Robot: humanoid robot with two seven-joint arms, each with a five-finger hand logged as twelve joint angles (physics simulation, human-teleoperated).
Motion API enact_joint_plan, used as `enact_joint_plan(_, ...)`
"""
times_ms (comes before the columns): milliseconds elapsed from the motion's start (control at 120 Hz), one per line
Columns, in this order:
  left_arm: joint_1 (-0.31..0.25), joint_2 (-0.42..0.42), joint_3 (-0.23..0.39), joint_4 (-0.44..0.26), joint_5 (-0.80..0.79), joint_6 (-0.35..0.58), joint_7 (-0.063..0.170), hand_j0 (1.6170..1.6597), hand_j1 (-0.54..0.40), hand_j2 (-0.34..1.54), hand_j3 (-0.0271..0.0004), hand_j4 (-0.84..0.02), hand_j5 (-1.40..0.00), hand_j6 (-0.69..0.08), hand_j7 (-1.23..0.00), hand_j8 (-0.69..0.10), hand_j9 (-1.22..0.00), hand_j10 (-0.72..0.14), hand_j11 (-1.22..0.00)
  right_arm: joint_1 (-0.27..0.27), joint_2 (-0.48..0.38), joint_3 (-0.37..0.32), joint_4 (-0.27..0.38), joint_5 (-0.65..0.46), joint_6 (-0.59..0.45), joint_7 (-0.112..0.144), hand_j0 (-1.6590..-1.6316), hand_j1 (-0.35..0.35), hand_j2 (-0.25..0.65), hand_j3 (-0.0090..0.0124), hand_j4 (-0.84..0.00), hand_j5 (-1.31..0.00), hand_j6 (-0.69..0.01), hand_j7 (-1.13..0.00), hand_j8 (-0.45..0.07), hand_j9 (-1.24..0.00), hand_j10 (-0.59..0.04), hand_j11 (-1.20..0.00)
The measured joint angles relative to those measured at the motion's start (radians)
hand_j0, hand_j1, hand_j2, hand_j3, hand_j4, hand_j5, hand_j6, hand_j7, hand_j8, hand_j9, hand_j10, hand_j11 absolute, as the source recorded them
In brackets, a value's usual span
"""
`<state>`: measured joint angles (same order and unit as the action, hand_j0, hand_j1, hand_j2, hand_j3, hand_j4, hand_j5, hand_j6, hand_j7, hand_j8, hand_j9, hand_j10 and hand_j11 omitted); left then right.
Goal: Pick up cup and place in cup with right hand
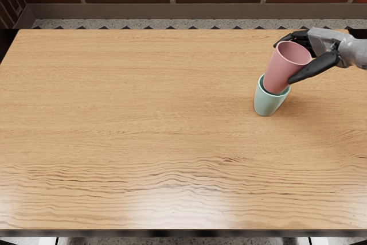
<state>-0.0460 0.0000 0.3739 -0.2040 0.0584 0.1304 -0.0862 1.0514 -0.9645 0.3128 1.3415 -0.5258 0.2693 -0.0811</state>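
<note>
Pink cup (281, 72) held by the right hand (324, 41), its base inside the mint cup's mouth (267, 104), to be eased down straight and released once seated!

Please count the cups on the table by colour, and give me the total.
Pink cup: 1, held in the right hand, its base inside the green cup
Green cup: 1
Total: 2 cups

Bright render, glare along near table edge (189, 233), soft shadows, sharp focus
</note>
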Motion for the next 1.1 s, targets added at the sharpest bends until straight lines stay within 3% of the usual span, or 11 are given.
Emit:
enact_joint_plan(300,0.000,0.000,0.000,0.000,0.000,0.000,0.000,1.6581,0.349,0.00,-0.0002,0.000,0.00,0.000,0.00,0.000,0.00,0.000,0.00,-0.022,0.013,0.001,-0.027,-0.001,-0.001,0.020,-1.6572,0.134,0.081,0.0006,-0.364,-0.65,-0.301,-0.62,-0.279,-0.66,-0.389,-0.67)
enact_joint_plan(458,0.000,0.000,0.000,0.000,0.000,0.000,0.000,1.6581,0.349,0.00,-0.0001,0.000,0.00,0.000,0.00,0.000,0.00,0.000,0.00,-0.027,0.026,0.003,-0.046,-0.001,-0.002,0.022,-1.6578,0.076,0.023,0.0000,-0.348,-0.53,-0.309,-0.52,-0.299,-0.54,-0.355,-0.54)
enact_joint_plan(550,0.000,0.000,0.000,0.000,0.000,0.000,0.000,1.6581,0.349,0.00,-0.0001,0.000,0.00,0.000,0.00,0.000,0.00,0.000,0.00,-0.027,0.035,0.006,-0.057,0.000,-0.003,0.022,-1.6579,0.012,0.001,0.0000,-0.299,-0.44,-0.275,-0.43,-0.268,-0.44,-0.303,-0.45)
enact_joint_plan(775,0.000,0.000,0.000,0.000,0.000,0.000,0.000,1.6581,0.349,0.00,-0.0001,0.000,0.00,0.000,0.00,0.000,0.00,0.000,0.00,-0.028,0.039,0.015,-0.069,0.027,0.003,0.017,-1.6580,-0.184,-0.005,0.0000,-0.141,-0.20,-0.133,-0.19,-0.130,-0.20,-0.142,-0.20)
enact_joint_plan(1017,0.000,0.000,0.000,0.000,0.000,0.000,0.000,1.6581,0.349,0.00,-0.0001,0.000,0.00,0.000,0.00,0.000,0.00,0.000,0.00,-0.021,-0.032,0.077,-0.059,0.221,0.119,0.003,-1.6580,-0.265,-0.006,0.0000,-0.074,-0.10,-0.073,-0.10,-0.071,-0.10,-0.074,-0.10)
enact_joint_plan(1100,0.000,0.000,0.000,0.000,0.000,0.000,0.000,1.6581,0.349,0.00,-0.0001,0.000,0.00,0.000,0.00,0.000,0.00,0.000,0.00,-0.019,-0.053,0.097,-0.052,0.330,0.181,-0.021,-1.6580,-0.279,-0.005,0.0000,-0.062,-0.08,-0.062,-0.08,-0.061,-0.08,-0.062,-0.08)
